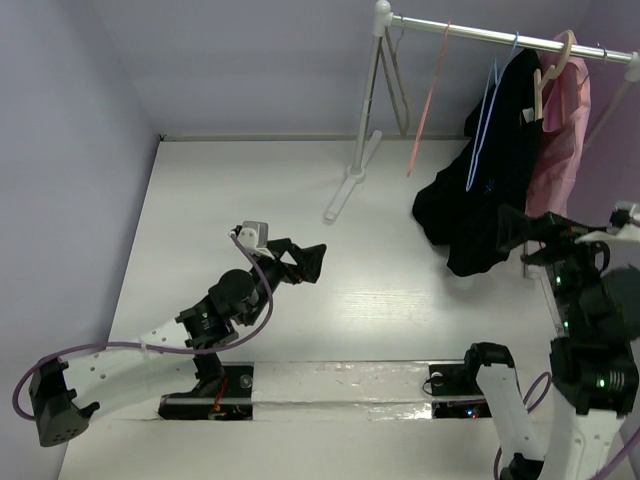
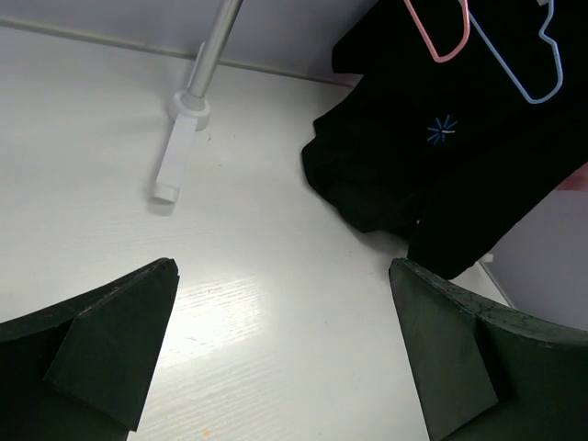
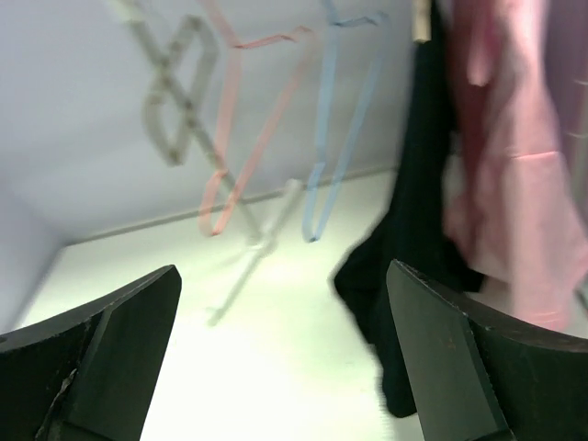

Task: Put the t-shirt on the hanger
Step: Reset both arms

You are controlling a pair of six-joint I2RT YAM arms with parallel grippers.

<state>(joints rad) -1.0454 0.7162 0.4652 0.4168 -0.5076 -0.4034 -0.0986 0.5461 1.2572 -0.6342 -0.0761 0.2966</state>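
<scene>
The t-shirt (image 1: 490,190) just ahead of my right pincer (image 3: 283,271).
Jaws wide, empty; cloth hangs lengthwise downward beside the hanger (image 1: 541,85); left pincer (image 1: 312,265) well apart.

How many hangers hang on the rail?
4, left to right in the top view: grey wire hanger, pink hanger, blue hanger over the t-shirt, wooden hanger by the pink garment. Cloth may hide more.

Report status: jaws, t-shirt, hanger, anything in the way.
Left jaws open, right jaws open, both empty. T-shirt hangs at rail by wooden hanger, hem pooled on table. Blue wire hanger lies across it.
</scene>
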